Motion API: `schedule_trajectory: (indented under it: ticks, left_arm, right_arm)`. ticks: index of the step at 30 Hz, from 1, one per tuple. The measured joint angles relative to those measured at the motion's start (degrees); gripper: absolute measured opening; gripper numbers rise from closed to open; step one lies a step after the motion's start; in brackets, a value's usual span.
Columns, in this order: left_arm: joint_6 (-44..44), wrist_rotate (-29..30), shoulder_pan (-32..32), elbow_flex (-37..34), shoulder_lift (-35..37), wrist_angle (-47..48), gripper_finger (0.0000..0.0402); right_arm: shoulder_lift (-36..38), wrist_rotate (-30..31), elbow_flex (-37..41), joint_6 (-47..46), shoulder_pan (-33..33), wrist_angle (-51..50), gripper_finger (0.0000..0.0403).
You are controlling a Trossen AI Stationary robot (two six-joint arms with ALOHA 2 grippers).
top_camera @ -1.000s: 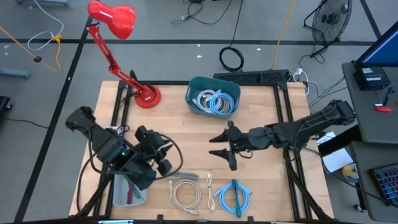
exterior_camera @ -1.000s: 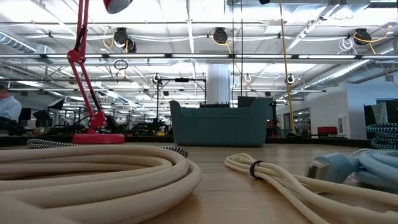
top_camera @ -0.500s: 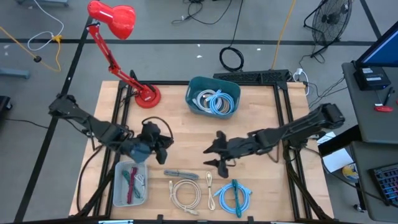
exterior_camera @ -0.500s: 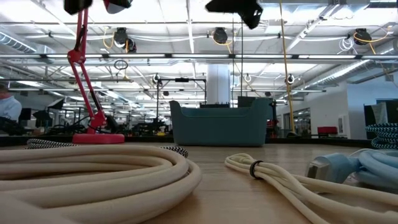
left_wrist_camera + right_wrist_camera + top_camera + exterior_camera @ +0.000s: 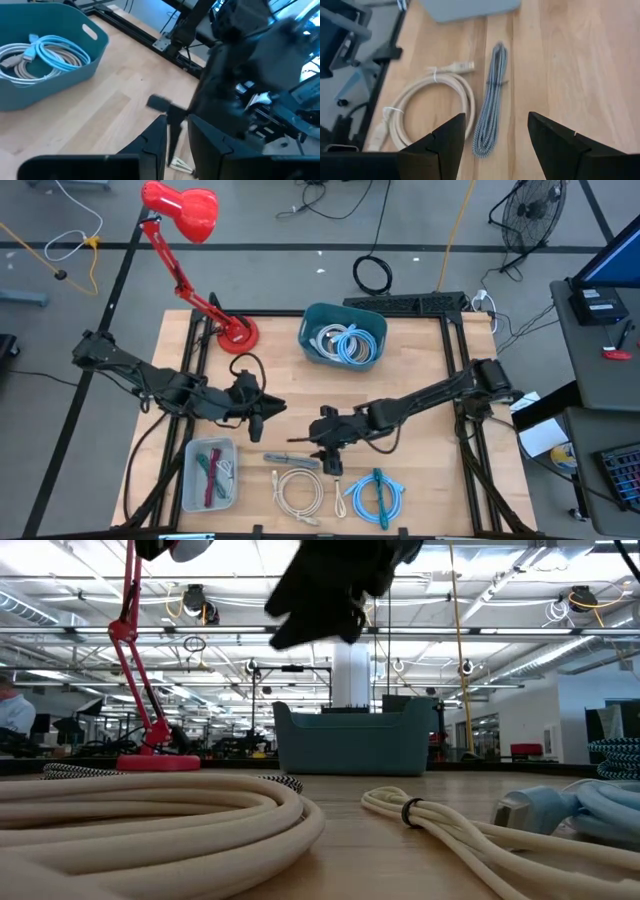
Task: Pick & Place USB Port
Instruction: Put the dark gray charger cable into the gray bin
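Note:
Several coiled cables lie along the table's near edge: a grey braided bundle, a cream coil, a small cream cable and a blue coil. My right gripper hovers open above the braided bundle with its fingers pointing down, touching nothing. It also shows high in the low view. My left gripper is over the table's middle left, holds nothing, and has a narrow gap between its fingers.
A teal bin with blue and cream cables stands at the far middle. A red lamp's base sits at the far left. A grey tray with red and green items is at the near left. Bare wood lies between the arms.
My right gripper has travelled toward the table's left and near edge, coming down over the braided bundle. My left arm has unfolded from above the grey tray and stretched out, its gripper staying nearly in place. The cables have stayed in place.

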State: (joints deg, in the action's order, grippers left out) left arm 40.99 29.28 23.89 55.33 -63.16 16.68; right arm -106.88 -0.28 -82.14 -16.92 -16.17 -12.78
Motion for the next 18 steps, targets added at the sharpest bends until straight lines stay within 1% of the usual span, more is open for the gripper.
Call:
schedule_trajectory:
  ticks: [5, 11, 14, 18]
  left_arm:
    - [0.59, 0.67, 0.01, 0.0, 0.34, 0.22, 0.0078]
    - [2.73, 6.04, -0.01, 0.0, 0.33, 2.63, 0.0078]
    - [3.02, 6.75, -0.09, 0.0, 0.31, 3.07, 0.0078]
    - [3.05, 6.94, -0.84, 0.0, 0.31, 3.38, 0.0078]
  right_arm:
    - [-2.77, -1.79, -0.08, -0.14, 0.84, 1.31, 0.021]
    - [-5.17, -3.04, -0.13, -0.29, 1.1, 3.95, 0.021]
    - [-6.33, -3.03, -0.14, -0.58, 1.1, 5.71, 0.021]
    - [-6.54, -2.97, -0.1, -0.39, 1.1, 5.08, 0.021]
